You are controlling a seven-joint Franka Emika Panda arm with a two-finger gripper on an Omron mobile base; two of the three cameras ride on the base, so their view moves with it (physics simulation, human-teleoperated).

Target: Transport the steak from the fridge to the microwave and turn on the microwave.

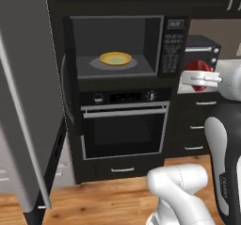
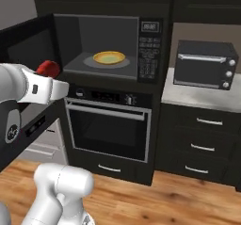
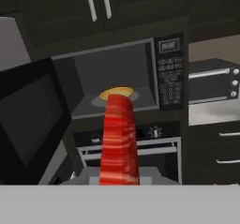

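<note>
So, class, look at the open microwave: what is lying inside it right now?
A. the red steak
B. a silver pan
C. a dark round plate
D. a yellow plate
D: a yellow plate sits inside the open microwave, while the steak is held in the shut hand, outside it.

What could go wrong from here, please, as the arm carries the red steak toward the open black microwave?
1. The flat red steak juts well past the shut gripper; pinched at one end, it might slip out in transit.
2. The black microwave has its door swung open at the left; the arm could clip it while reaching in.
3. The round yellow plate is a small target, so the steak may land off it.
</note>
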